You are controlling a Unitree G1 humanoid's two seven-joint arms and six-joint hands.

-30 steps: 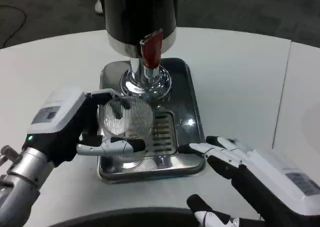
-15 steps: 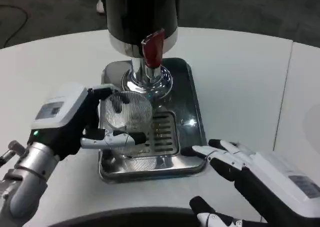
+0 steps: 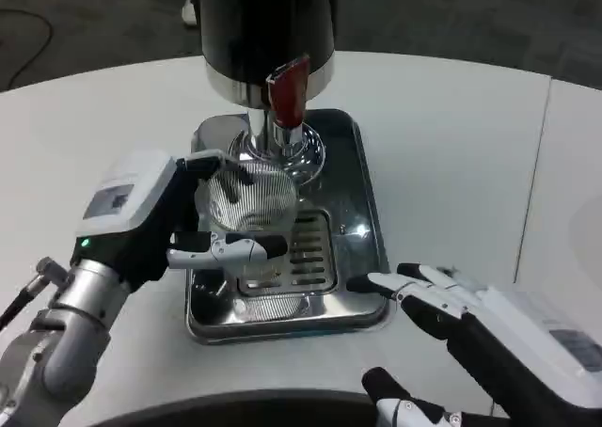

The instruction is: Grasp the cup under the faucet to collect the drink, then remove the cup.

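A clear ribbed cup (image 3: 246, 204) stands over the silver drip tray (image 3: 357, 192), just in front of the faucet's chrome base (image 3: 277, 150) and below its red lever (image 3: 285, 90). My left hand (image 3: 160, 222) grips the cup from the left, fingers wrapped around its front and back. The black dispenser body (image 3: 265, 23) rises behind. My right hand (image 3: 475, 319) rests at the lower right, just right of the tray's front corner, fingers spread and holding nothing.
The tray's slotted grate (image 3: 306, 248) lies right of the cup. The white round table (image 3: 451, 145) extends on all sides, with a seam at the far right. A dark curved edge (image 3: 235, 408) shows at the bottom.
My left hand has carried the cup back and slightly right, closer under the faucet. The right hand has barely moved.
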